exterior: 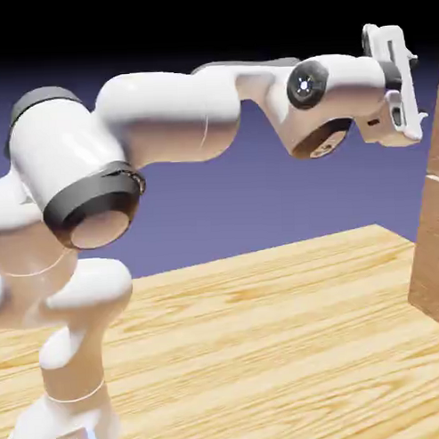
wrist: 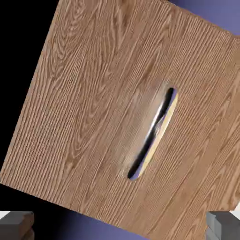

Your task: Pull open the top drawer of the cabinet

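The cabinet (exterior: 432, 251) shows as a reddish-brown wood-grain strip at the exterior view's right edge. My hand (exterior: 392, 83) hovers high up, just short of the cabinet's upper part. In the hand view the top drawer (wrist: 93, 108) presents its flat wood front, tilted, some distance ahead. A curved shiny metal handle (wrist: 154, 136) sits on that front, right of the middle. My gripper (wrist: 120, 227) is open. Its grey fingertips (wrist: 16, 225) stand far apart in the bottom corners with nothing between them, and they do not touch the handle.
The pale yellow plank table (exterior: 262, 328) stretches below the arm up to the cabinet's foot. The arm's thick white links (exterior: 157, 118) span the upper part of the exterior view. Blue-violet backdrop shows behind.
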Motion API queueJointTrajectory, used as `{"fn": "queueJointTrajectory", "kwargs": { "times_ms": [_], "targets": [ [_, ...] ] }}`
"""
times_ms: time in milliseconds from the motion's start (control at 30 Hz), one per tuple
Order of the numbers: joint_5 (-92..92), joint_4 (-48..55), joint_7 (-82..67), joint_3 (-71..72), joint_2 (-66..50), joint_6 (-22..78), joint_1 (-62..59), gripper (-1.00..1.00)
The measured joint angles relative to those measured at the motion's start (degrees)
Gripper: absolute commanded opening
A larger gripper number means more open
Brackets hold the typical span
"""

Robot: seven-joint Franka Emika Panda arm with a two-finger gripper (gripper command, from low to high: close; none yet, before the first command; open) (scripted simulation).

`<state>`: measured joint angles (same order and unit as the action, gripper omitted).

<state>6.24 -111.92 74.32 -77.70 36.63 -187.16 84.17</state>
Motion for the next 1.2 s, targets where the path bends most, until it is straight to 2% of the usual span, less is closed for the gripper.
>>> {"fn": "queueJointTrajectory", "kwargs": {
  "times_ms": [1033,1100,1200],
  "targets": [
    [4.81,37.84,24.57,-59.91,3.06,-10.14,64.37,0.0],
    [4.84,38.04,24.7,-60.23,3.08,-10.2,64.71,0.0],
    [5.42,44.27,25.16,-63.84,5.83,-7.59,68.31,0.0]
  ]
}}
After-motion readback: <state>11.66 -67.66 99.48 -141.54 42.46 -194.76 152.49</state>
